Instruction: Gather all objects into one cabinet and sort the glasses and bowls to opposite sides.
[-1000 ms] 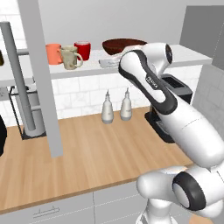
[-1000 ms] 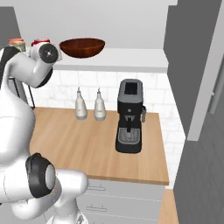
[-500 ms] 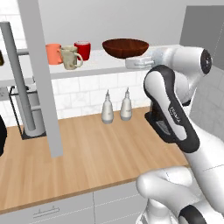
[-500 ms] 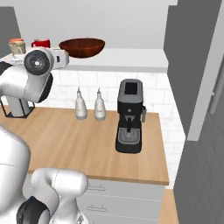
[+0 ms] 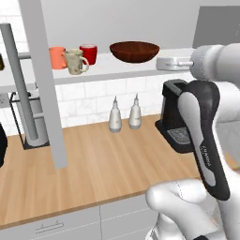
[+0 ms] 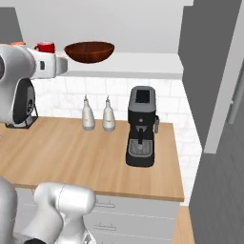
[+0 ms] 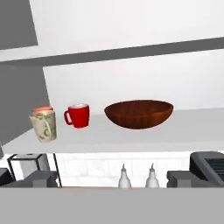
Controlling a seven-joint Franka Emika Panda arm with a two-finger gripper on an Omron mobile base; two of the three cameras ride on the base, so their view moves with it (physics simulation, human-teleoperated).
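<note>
On the pale shelf [image 5: 140, 66] of the open grey cabinet, a coral mug [image 5: 57, 57], a beige mottled mug [image 5: 75, 62] and a red cup [image 5: 88, 53] are grouped at the left. The wide dark brown bowl [image 5: 134, 50] sits apart to their right. My gripper [image 5: 158, 63] hangs level with the shelf front, just right of the bowl and clear of it. In the hand view the gripper [image 7: 113, 179] is open and empty, its fingertips [image 7: 41, 178] wide apart, facing the bowl [image 7: 138, 113], red cup [image 7: 78, 115] and beige mug [image 7: 43, 124]. The coral mug is mostly hidden behind the beige one.
The open grey door [image 5: 42, 84] and its bar handle [image 5: 18, 84] hang at the left. Below the shelf, two white bottles [image 5: 115, 117] and a black coffee machine [image 6: 141, 126] stand on the wooden counter [image 6: 71, 152]. Tall grey panels [image 6: 209, 71] rise at the right.
My hand has drawn back and rightward along the shelf front, from before the bowl to beside it. The cups and bowl have not moved. The jaws stay open.
</note>
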